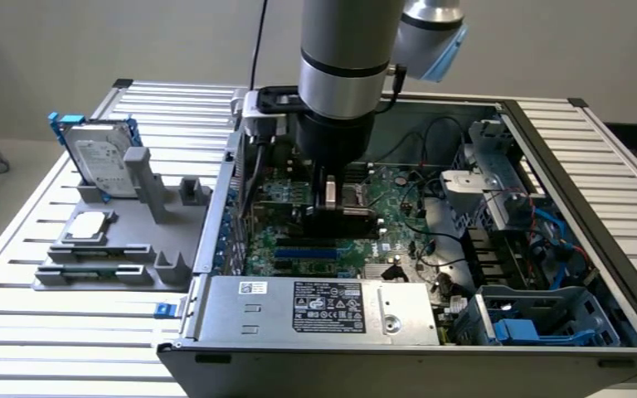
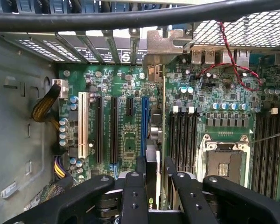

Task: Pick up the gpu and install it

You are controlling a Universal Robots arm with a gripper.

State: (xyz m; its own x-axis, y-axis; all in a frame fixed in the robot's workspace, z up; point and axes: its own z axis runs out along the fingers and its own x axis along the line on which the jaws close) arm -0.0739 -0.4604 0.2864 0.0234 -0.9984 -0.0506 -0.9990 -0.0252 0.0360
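Observation:
My gripper [image 1: 335,197] reaches down into the open computer case [image 1: 540,149], over the green motherboard [image 1: 296,249]. It is shut on the gpu [image 2: 157,140], which stands upright and shows edge-on between my black fingers [image 2: 141,175]. The card's silver end bracket [image 2: 165,42] sits against the case's rear slot openings. The card runs along the board right beside the long blue slot [image 2: 144,123], between that slot and the memory slots [image 2: 184,135]. In the exterior view the gpu [image 1: 341,224] is a dark block under the gripper. Whether its edge sits in a slot is hidden.
A silver hard drive in a blue frame [image 1: 103,162] and a small silver chip [image 1: 89,225] rest on a grey fixture outside the case. The power supply [image 1: 318,308], the CPU socket [image 2: 224,163], red wires [image 2: 228,60] and a black cable [image 2: 130,18] surround the card.

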